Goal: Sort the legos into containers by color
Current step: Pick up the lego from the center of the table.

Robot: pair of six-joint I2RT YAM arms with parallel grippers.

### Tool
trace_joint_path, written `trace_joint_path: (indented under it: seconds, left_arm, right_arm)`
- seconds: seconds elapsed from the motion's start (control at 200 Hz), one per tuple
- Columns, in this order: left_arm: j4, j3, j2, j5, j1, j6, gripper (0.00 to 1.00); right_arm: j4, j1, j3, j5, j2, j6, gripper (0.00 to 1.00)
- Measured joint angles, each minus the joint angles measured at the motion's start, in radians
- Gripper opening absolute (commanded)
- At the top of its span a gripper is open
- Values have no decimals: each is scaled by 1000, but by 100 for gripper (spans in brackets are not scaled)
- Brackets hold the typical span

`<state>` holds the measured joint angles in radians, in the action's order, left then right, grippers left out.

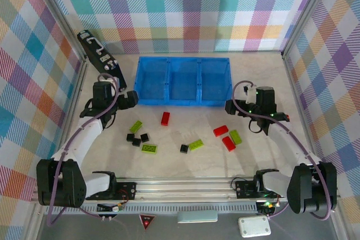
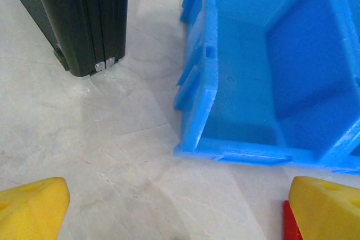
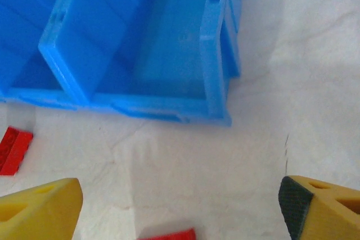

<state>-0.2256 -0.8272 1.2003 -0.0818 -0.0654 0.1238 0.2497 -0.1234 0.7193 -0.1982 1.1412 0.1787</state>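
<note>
Left end effector [image 1: 130, 99] spread wide, just beside the left near corner of the blue bin [image 1: 169, 103], black panel [image 1: 100, 54] beyond it. Right end effector [image 1: 230, 107] also spread, near the bin's right near corner. Legos [image 1: 196, 144] lie scattered on the table [image 1: 185, 167] in front of the bin. One red lego [image 1: 165, 118] is closest to it, black ones [image 1: 144, 137] left of centre, more red ones [image 1: 229, 143] to the right.

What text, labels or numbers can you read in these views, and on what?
No text can be quoted; nothing reads clearly.
Black panel: white marks, too small to read.
Red triangle sign at the near edge: symbol inside too small to tell.
Blue bin: no lettering seen, also close up in both wrist views.
</note>
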Motion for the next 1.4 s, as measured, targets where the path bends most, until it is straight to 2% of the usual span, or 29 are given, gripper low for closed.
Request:
trace_joint_path:
  seconds: [0.25,0.48,0.785,1.145,1.4]
  left_arm:
    - [-225,-111,-4,-10,0,14,100]
    - [-372,-199,1,-23,0,-52,100]
    - [-349,-126,-69,-5,0,-174,100]
    - [-344,-126,-69,-5,0,-200,100]
    - [-344,-125,-70,6,0,-200,100]
  right_arm:
    - [234,-132,66,64,17,23,83]
    - [396,-238,188,126,144,16,81]
    - [505,-312,265,179,288,-16,81]
    - [530,-341,291,218,381,-38,86]
    - [531,-393,313,286,452,-45,85]
